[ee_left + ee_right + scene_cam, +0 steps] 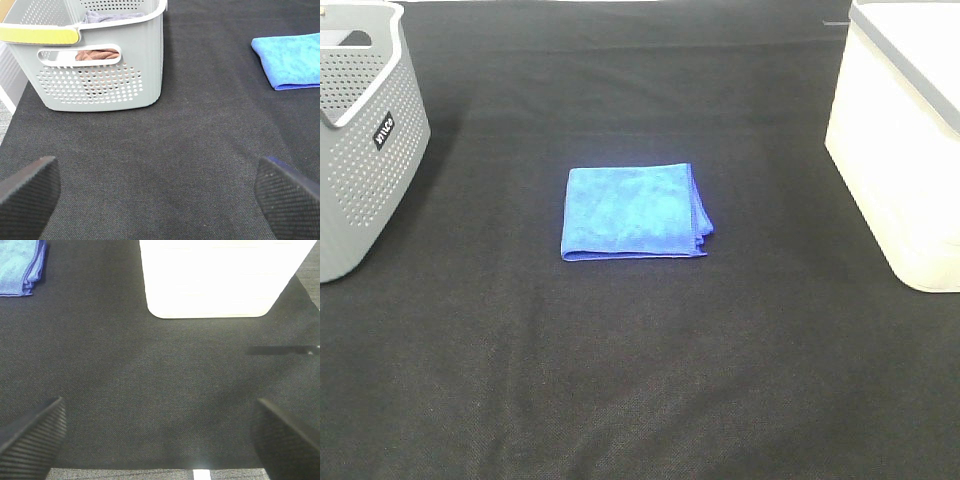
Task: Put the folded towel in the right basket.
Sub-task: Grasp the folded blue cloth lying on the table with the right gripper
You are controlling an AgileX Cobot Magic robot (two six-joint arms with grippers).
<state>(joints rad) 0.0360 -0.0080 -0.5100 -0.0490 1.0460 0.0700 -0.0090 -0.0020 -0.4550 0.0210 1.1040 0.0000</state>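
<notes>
The folded blue towel [632, 213] lies flat in the middle of the black table. It also shows in the left wrist view [292, 61] and in the right wrist view [20, 267]. The right basket [905, 140] is white and stands at the table's right edge; the right wrist view shows its wall [220, 280]. My left gripper [160, 192] is open and empty above bare cloth, short of the grey basket. My right gripper [160, 435] is open and empty above bare cloth, in front of the white basket. Neither gripper shows in the exterior high view.
A grey perforated basket [365, 140] stands at the left edge; in the left wrist view [100, 65] it holds brown and grey cloth. The black table cover [640, 380] ends close below the right gripper.
</notes>
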